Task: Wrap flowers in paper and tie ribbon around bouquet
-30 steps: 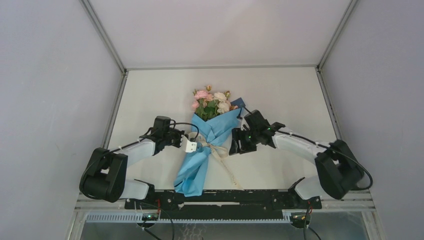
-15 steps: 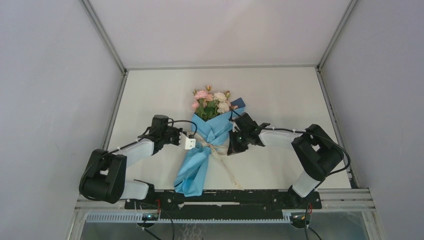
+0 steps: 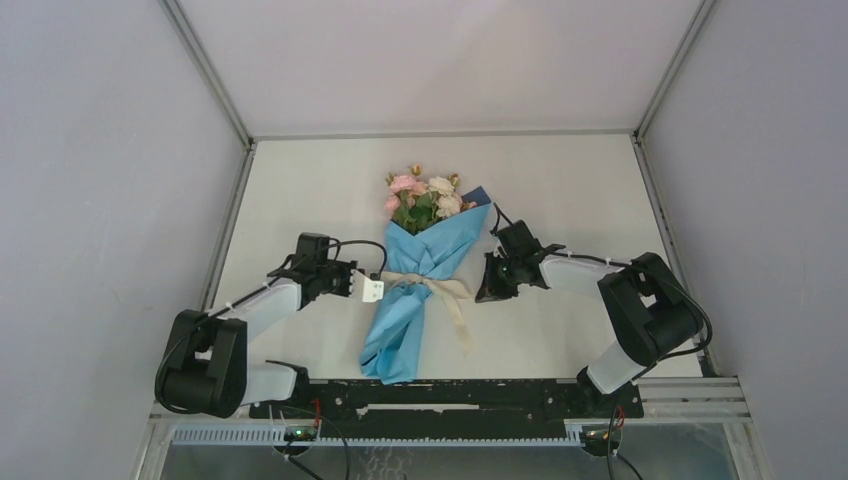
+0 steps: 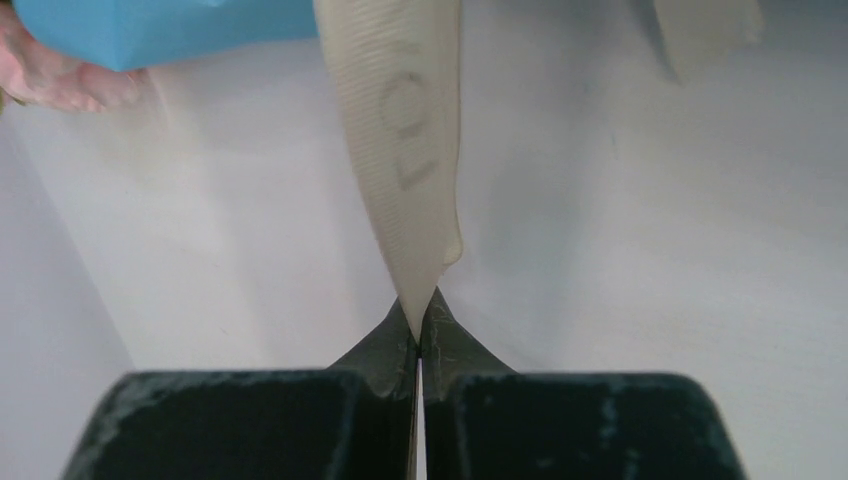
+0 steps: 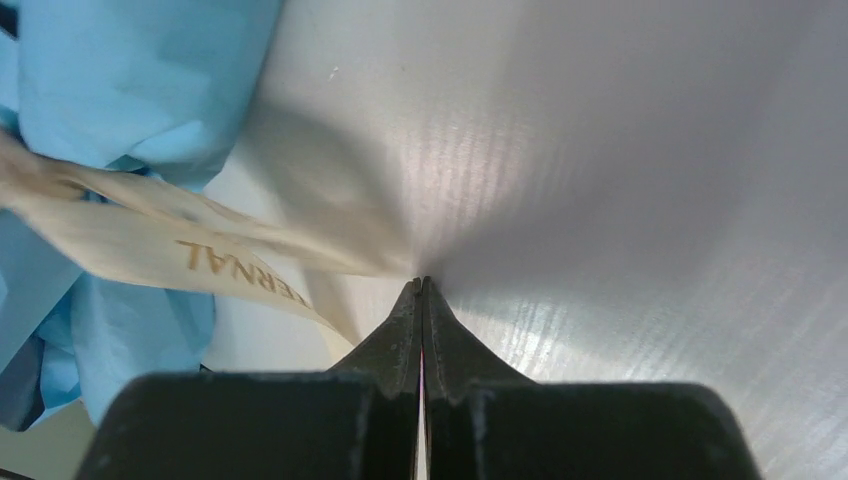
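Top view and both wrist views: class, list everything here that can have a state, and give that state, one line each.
flowers: wrapped, heads sticking out of the cone's far end.
paper: rolled into a cone round the flowers, lying flat, cinched at the waist.
ribbon: wound round the paper's waist, a strand running to each gripper; knot cannot be told.
left gripper: shut on the ribbon.
right gripper: shut on the ribbon.

White-shelled arms (image 3: 265, 305) with black joints (image 3: 205, 355), black cables (image 3: 355, 243), dark tapered fingers (image 4: 385, 350).
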### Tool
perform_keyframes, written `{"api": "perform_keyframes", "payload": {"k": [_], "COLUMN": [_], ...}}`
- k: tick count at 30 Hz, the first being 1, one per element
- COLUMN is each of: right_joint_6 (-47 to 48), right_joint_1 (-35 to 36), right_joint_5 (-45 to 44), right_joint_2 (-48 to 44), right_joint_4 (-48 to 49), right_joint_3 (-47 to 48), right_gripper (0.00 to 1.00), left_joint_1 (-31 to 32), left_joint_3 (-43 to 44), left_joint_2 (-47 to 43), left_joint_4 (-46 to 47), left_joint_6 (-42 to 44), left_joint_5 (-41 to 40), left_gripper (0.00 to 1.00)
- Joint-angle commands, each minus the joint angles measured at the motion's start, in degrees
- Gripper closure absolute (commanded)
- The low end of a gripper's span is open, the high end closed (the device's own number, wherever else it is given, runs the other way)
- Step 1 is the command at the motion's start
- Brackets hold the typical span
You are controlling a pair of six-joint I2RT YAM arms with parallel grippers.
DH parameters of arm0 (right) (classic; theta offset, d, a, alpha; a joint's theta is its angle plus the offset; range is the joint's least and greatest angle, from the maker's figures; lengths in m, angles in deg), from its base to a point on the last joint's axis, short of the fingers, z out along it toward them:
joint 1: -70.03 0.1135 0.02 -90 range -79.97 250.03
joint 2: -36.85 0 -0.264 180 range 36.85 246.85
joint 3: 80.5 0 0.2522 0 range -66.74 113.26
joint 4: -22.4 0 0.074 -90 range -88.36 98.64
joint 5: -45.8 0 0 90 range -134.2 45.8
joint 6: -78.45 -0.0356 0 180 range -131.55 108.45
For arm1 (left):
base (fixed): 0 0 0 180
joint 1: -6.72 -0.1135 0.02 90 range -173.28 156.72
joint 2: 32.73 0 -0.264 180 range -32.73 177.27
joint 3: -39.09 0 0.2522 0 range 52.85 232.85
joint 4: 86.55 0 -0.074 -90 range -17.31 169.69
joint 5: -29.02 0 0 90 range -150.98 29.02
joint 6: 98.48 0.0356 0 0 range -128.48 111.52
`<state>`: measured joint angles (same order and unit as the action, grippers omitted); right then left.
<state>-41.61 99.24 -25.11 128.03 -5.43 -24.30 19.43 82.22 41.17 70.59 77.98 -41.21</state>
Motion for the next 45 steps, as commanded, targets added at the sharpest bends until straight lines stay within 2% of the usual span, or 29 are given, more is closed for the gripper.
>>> {"api": "perform_keyframes", "payload": {"k": [1,7,12,14,19,20,23,26,28,30,31,33,35,37,38,40,45], "right_joint_6": [-0.53,-0.30,0.10,0.91,2.35,2.38,2.97,3.14,3.25,3.76,4.18,5.06,5.66,5.76,5.54,4.85,4.15], "right_joint_1": [-2.39,-3.20,-3.29,-3.46,-5.17,-5.87,-7.12,-8.78,-9.71,-10.29,-10.48,-11.14,-12.65,-15.15,-16.51,-19.51,-25.33], "right_joint_5": [-3.16,-2.54,1.07,0.56,-1.06,-1.00,-1.58,-1.14,-0.49,-0.66,-0.96,-2.00,-3.33,-4.07,-4.56,-6.83,-15.04], "right_joint_2": [-1.21,-0.30,-2.02,-3.26,-6.72,-7.66,-10.33,-12.25,-13.48,-14.96,-15.70,-17.34,-19.04,-20.97,-22.10,-24.61,-32.67], "right_joint_4": [-2.33,-2.06,0.17,-1.08,-3.70,-3.77,-3.92,-3.58,-3.67,-4.37,-4.94,-6.13,-6.75,-6.30,-5.82,-4.28,0.51], "right_joint_3": [-2.17,-2.53,-1.83,-0.42,2.19,2.29,2.30,2.30,2.27,2.30,2.30,2.30,2.29,2.28,2.30,1.90,-1.65], "right_gripper": [1.00,1.00,1.00,1.00,0.97,0.96,0.95,0.95,0.95,0.94,0.93,0.87,0.74,0.56,0.49,0.42,0.37], "left_joint_1": [-1.89,0.16,15.10,20.08,29.34,31.66,32.80,35.76,36.85,36.91,36.87,36.32,34.63,31.92,29.90,24.59,5.65], "left_joint_3": [-0.51,0.24,2.52,1.91,1.65,2.12,3.81,7.62,8.47,8.16,7.83,7.36,6.84,6.50,6.61,7.31,5.96], "left_joint_2": [-1.10,-2.22,-6.05,-7.02,-7.25,-6.44,-6.15,-4.98,-4.11,-4.03,-4.53,-6.75,-10.06,-13.38,-14.64,-17.06,-23.34], "left_joint_4": [-1.61,-4.28,-17.57,-18.89,-12.78,-11.30,-5.42,1.18,1.48,-0.79,-2.17,-3.96,-4.51,-5.04,-5.64,-6.41,-2.02], "left_joint_6": [1.84,-0.03,-11.32,-16.19,-26.86,-28.96,-33.06,-40.93,-42.27,-41.42,-40.81,-41.37,-43.19,-45.61,-47.48,-53.11,-76.89], "left_joint_5": [-1.98,-2.13,-5.57,-5.33,-1.90,-4.37,-3.18,-0.11,1.62,0.35,-0.52,-5.32,-9.46,-12.63,-13.74,-15.21,-17.80], "left_gripper": [1.00,1.00,1.00,1.00,0.99,0.99,0.99,0.93,0.89,0.78,0.68,0.38,0.17,0.02,0.00,0.00,0.00]}}
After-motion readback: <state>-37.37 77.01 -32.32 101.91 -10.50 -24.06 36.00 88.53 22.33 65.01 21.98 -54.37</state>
